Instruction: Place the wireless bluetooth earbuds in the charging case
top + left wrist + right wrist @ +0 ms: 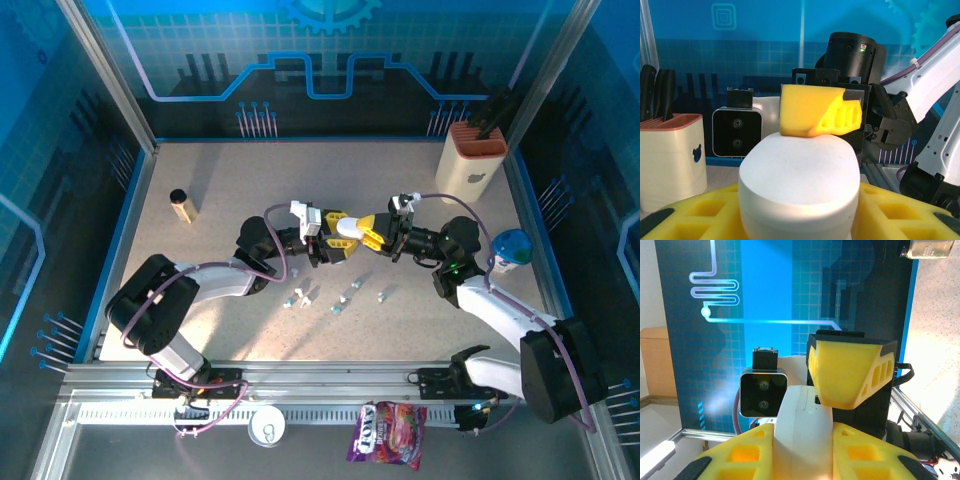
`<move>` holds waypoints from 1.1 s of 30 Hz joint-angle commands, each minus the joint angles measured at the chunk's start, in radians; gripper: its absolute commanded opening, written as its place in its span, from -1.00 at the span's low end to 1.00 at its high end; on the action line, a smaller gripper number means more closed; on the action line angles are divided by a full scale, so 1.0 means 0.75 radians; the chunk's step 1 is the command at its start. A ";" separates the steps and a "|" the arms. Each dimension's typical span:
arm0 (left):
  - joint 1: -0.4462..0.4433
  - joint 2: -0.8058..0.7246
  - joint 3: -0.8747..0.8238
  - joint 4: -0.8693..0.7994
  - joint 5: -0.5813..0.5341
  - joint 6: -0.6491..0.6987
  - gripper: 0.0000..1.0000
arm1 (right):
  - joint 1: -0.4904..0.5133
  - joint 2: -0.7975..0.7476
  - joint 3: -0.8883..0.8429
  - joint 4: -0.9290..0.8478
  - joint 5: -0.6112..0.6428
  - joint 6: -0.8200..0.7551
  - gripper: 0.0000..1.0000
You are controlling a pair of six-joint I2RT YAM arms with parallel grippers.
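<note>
— Where is the white rounded plastic charging case (pixel 348 228)?

— At the middle of the speckled beige tabletop (pixel 200 330), caught between the two arms. The left jaws are clenched on it from the left. In the left wrist view it sits wedged between their yellow padded fingers (pixel 685 215).

— And the right jaws?

— Grasping the same case from the opposite side. Their own yellow fingers (pixel 740 455) flank it in the right wrist view, and one right finger lies against the case's far top edge in the left wrist view.

— Is the lid up?

— It looks closed, with a seam across the shell, though the fingers hide much of it.

— The small white stemmed earbuds (pixel 340 306)?

— Scattered loose on the tabletop just nearer the arm bases than the case. Some have blue parts, and all lie apart from the jaws.

— Anything else?

— A cream knife block with an orange top (pixel 470 160) stands in the far right corner. A small dark-capped bottle (pixel 181 205) is well off to the left.
</note>
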 commanded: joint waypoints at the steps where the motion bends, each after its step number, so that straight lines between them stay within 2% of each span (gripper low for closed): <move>1: -0.014 0.005 0.036 0.051 0.039 -0.027 -0.08 | -0.013 -0.019 0.011 0.015 -0.010 -0.019 -0.78; 6: -0.015 0.000 0.035 0.056 0.041 -0.029 -0.24 | -0.013 -0.018 0.011 0.010 -0.012 -0.024 -0.79; 11: -0.015 -0.006 0.033 0.056 0.047 -0.036 -0.32 | -0.013 -0.018 0.012 -0.043 -0.014 -0.052 -0.74; 13: -0.016 -0.014 0.031 0.044 0.048 -0.032 -0.33 | -0.013 -0.036 0.020 -0.132 -0.011 -0.105 -0.51; 18: -0.015 -0.037 -0.003 0.007 0.027 0.007 -0.34 | -0.038 -0.123 0.081 -0.410 -0.007 -0.327 0.21; 20: -0.014 -0.043 -0.021 0.001 0.022 0.015 -0.34 | -0.069 -0.148 0.084 -0.441 -0.014 -0.378 0.37; 23: -0.011 -0.047 -0.045 0.014 0.028 0.020 -0.34 | -0.131 -0.181 0.098 -0.552 -0.032 -0.492 0.48; 26: -0.007 -0.047 -0.078 0.067 0.018 0.005 -0.33 | -0.183 -0.225 0.144 -0.786 -0.038 -0.729 0.53; 27: -0.006 -0.048 -0.091 0.103 0.014 -0.005 -0.34 | -0.201 -0.239 0.174 -0.925 -0.029 -0.870 0.55; 30: -0.003 -0.071 -0.118 0.112 -0.007 -0.019 -0.38 | -0.229 -0.281 0.294 -1.409 0.159 -1.317 0.58; 33: 0.003 -0.098 -0.156 0.114 -0.025 -0.011 -0.38 | -0.225 -0.296 0.381 -1.621 0.278 -1.565 0.62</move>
